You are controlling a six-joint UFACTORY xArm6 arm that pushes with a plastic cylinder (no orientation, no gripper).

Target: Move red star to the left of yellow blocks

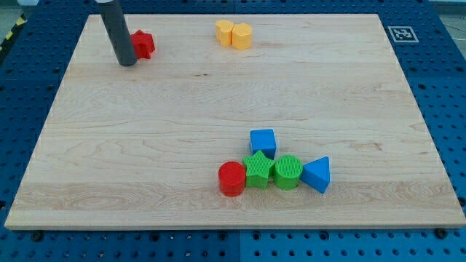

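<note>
The red star point(143, 44) lies near the board's top left. My tip point(128, 63) rests on the board just left of and slightly below the star, touching or nearly touching it. Two yellow blocks point(233, 33) sit side by side at the view's top centre, well to the right of the star: a hexagon-like one point(224, 30) and a rounder one point(242, 36).
A cluster sits at the bottom centre: red cylinder point(231, 178), green star point(258, 169), green cylinder point(288, 172), blue triangle point(317, 175) and blue cube point(263, 142). The wooden board point(145, 145) lies on a blue perforated table.
</note>
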